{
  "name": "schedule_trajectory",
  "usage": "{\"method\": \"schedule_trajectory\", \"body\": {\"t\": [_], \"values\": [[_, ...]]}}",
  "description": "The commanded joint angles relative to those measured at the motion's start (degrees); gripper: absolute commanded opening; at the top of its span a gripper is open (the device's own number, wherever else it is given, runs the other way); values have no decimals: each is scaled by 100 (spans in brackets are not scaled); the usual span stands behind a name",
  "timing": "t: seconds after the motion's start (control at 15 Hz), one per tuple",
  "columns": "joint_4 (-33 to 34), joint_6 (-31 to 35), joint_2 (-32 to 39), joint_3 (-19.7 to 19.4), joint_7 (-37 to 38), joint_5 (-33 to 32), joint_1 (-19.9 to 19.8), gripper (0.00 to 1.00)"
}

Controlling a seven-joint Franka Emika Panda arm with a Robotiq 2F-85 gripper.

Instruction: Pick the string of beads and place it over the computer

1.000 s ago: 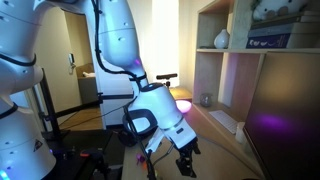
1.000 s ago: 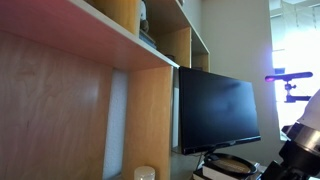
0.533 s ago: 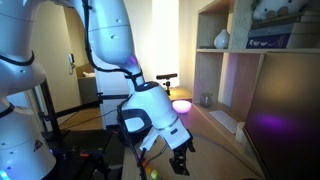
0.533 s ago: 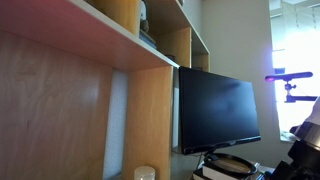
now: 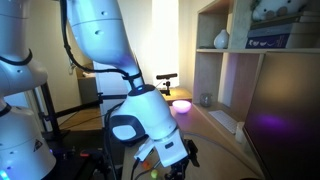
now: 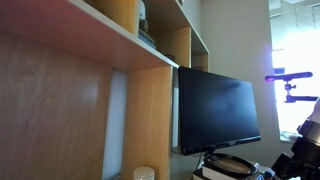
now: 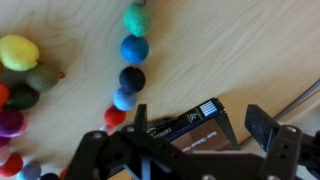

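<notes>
Gripper jaws wide apart, nothing clamped. Black labelled box seen between fingers; contact unclear. String of beads lies on wooden surface, left of gripper, red bead just beside finger.

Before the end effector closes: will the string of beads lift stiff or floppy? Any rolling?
Probably floppy: the string of beads lies in a loose curve on the wood, so it should drape from wherever it's pinched. Round beads may roll or slip aside if nudged. Likely light, each bead being small beside the open end effector.
</notes>
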Motion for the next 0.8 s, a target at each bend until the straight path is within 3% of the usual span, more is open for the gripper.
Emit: {"method": "schedule_trajectory", "body": {"t": [0.0, 0.73], "values": [[-20, -201, -115, -270, 78, 206, 193, 100], [770, -1327, 286, -989, -4, 598, 919, 100]]}}
